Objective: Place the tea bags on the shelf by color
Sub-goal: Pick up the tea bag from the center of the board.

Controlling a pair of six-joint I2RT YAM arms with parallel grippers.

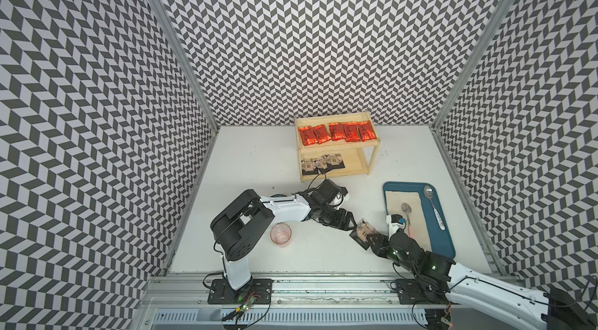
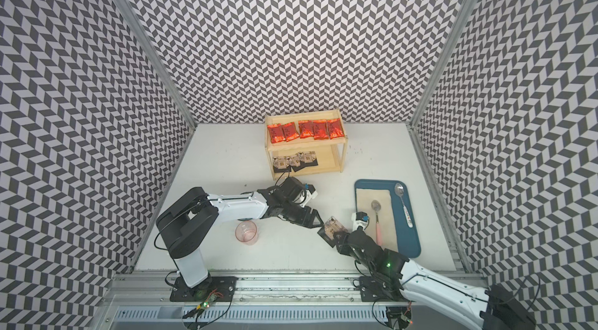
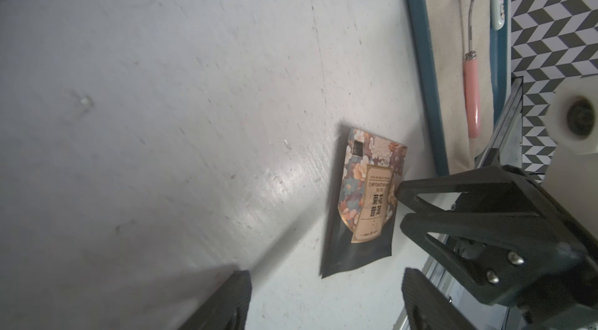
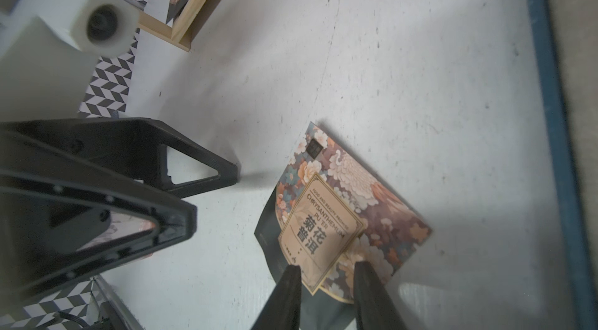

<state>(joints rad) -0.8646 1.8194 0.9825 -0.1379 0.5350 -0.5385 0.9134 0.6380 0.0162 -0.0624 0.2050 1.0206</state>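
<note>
Several red tea bags (image 1: pixel 336 131) lie in a row on the top tier of the pale wooden shelf (image 1: pixel 339 145). Three black tea bags (image 1: pixel 322 163) sit at the left of its lower tier. A fourth black tea bag (image 1: pixel 364 231) with a tan label is between the arms near the table's front. In the right wrist view my right gripper (image 4: pixel 326 268) is shut on the lower end of that black tea bag (image 4: pixel 339 208). My left gripper (image 3: pixel 323 302) stands open just short of the black tea bag (image 3: pixel 365 195), nothing between its fingers.
A blue tray (image 1: pixel 443 241) with a beige cloth and two spoons (image 1: pixel 408 215) lies right of the held bag. A pink glass cup (image 1: pixel 281 234) stands beside the left arm's base. Patterned walls close in three sides.
</note>
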